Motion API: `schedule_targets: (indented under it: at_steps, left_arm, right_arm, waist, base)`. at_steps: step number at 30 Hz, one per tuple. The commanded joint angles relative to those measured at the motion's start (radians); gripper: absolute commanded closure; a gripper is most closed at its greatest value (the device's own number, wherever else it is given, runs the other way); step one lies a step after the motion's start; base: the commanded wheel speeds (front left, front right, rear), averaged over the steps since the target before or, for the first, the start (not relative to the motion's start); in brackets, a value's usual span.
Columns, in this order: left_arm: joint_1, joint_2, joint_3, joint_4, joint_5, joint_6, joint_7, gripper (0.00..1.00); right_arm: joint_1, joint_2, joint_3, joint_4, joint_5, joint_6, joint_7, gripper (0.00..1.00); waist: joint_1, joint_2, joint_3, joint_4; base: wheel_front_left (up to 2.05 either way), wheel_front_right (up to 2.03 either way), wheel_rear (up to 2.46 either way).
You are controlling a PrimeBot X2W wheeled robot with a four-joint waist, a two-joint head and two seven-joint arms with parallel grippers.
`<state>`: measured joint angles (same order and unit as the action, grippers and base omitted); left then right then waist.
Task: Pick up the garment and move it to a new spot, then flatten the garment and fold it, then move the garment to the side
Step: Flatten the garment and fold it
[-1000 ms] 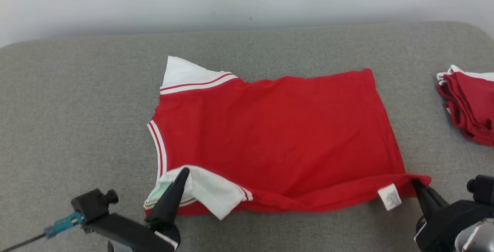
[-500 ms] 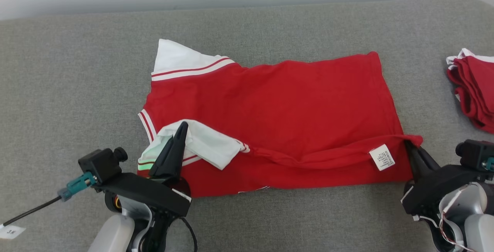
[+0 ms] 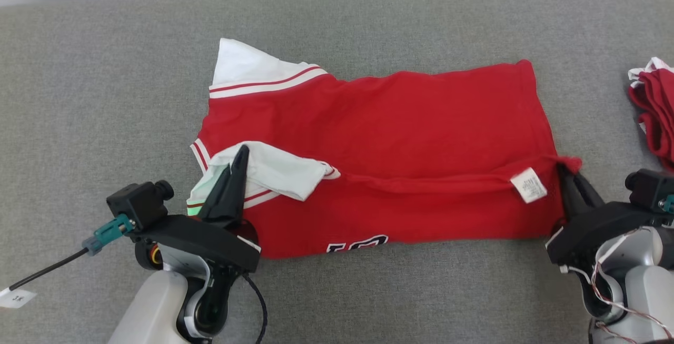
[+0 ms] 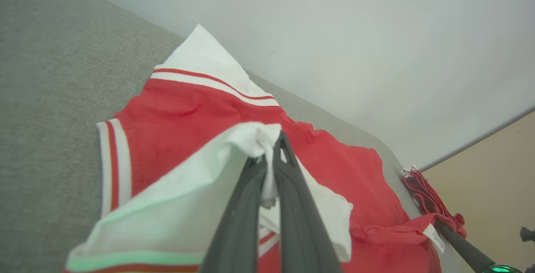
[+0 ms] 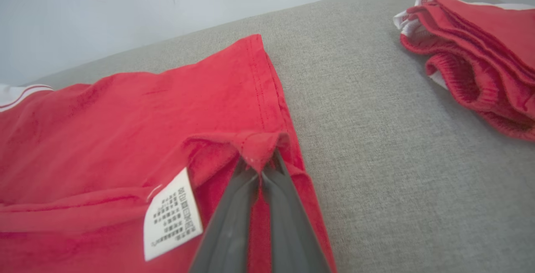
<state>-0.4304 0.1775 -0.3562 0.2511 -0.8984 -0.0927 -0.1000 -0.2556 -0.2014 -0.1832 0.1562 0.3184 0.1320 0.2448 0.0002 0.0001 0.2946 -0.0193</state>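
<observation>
1. While the fold is only half made, the left pincer (image 3: 237, 157) is pressed together on the white sleeve (image 3: 284, 170) of the red short-sleeved cotton jersey with white striped trim (image 3: 379, 117), pinching the cloth at its fingertips.
2. The right pincer (image 3: 567, 175) is likewise closed, on the jersey's red hem corner (image 3: 573, 163), with a white care label (image 3: 528, 185) just to its left.
3. Ahead of both pincers the jersey's body lies spread and fairly smooth on the grey woven fabric surface (image 3: 105, 96). The edge they hold is raised and doubled over it.
4. Judging by this, placing and flattening look done, and the first lengthwise fold is under way.
5. What is left, as I judge it, is to lay the held edge down beyond the pincers and fold again. The jersey then has to be carried aside, perhaps towards the stack of folded red garments (image 3: 653, 107) well to the right of the right pincer.
</observation>
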Motion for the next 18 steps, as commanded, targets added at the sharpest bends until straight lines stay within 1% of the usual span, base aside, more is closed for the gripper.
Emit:
schedule_targets:
  at_steps: [1,3,5,9,13,18]
  left_arm:
    - [-0.013,0.002,0.002,0.009,0.018,0.007,-0.008,0.0]
    - [-0.023,0.002,0.002,0.026,0.032,0.025,-0.021,0.0]
    - [-0.03,0.009,-0.007,0.044,0.067,0.041,-0.042,0.0]
    - [-0.011,0.021,-0.015,0.059,0.108,0.067,-0.075,0.0]
    - [0.037,0.058,-0.027,0.052,0.171,0.124,-0.091,0.0]
    - [0.117,0.114,-0.075,0.021,0.248,0.197,-0.041,0.0]
  right_arm:
    - [-0.017,0.013,-0.005,0.004,0.0,-0.002,-0.013,0.0]
    - [-0.037,0.023,-0.015,0.011,-0.002,-0.002,-0.042,0.0]
    - [-0.064,0.035,-0.026,0.017,-0.007,-0.002,-0.093,0.0]
    - [-0.063,0.029,-0.025,0.02,-0.007,-0.002,-0.12,0.0]
    - [-0.029,0.026,-0.047,-0.001,-0.006,-0.002,-0.103,0.0]
    - [0.045,0.044,-0.102,-0.04,-0.035,-0.002,-0.013,0.0]
  waist:
    - [-0.0002,-0.0001,0.003,0.001]
    - [-0.0002,-0.0001,0.005,0.001]
    - [-0.0002,-0.0001,0.004,0.002]
    - [-0.0002,-0.0001,-0.009,0.006]
    - [-0.0002,-0.0001,-0.029,0.008]
    - [-0.0002,-0.0001,-0.053,0.014]
  base:
    - [0.0,0.0,0.0]
    - [0.0,0.0,0.0]
    - [0.0,0.0,0.0]
    - [0.0,0.0,0.0]
    - [0.0,0.0,0.0]
    - [0.0,0.0,0.0]
